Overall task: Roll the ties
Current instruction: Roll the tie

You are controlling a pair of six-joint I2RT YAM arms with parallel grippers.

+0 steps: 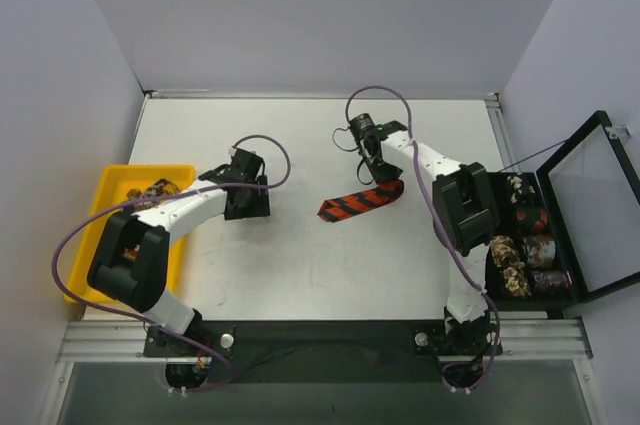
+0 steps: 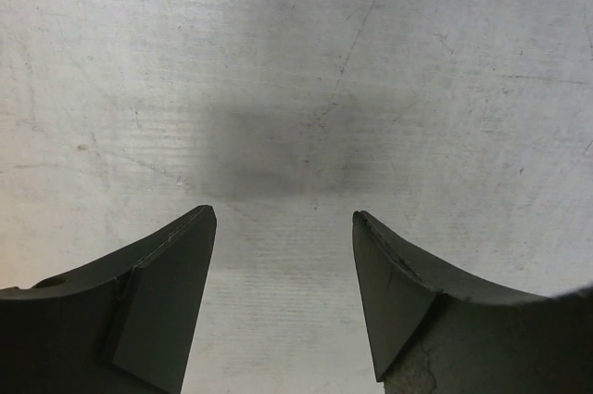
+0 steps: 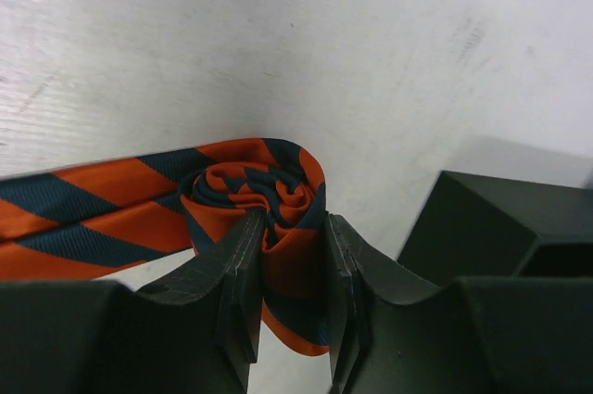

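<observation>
- Between the pads of my right claw, closed to a narrow gap, sits the wound core of the striped tie, a tight orange-and-dark spiral with its end facing my wrist camera.
- Just beside that core, the tie's unwound length lies flat on the tabletop and runs off towards my left arm. I judge most of it is not yet rolled.
- To do this well, I should turn about the spiral's own centre. The pinch must be firm enough that the inner turns cannot spring loose, and the flat length should come in straight so its edges stack flush.
- Well to the left of the tie, my left claw hangs over bare tabletop, jaws apart, gripping nothing. It could press the loose tail to give me tension.
- Farthest from the tie, the black case on the right holds rolled ties. The yellow bin on the left holds patterned fabric, probably more ties.
</observation>
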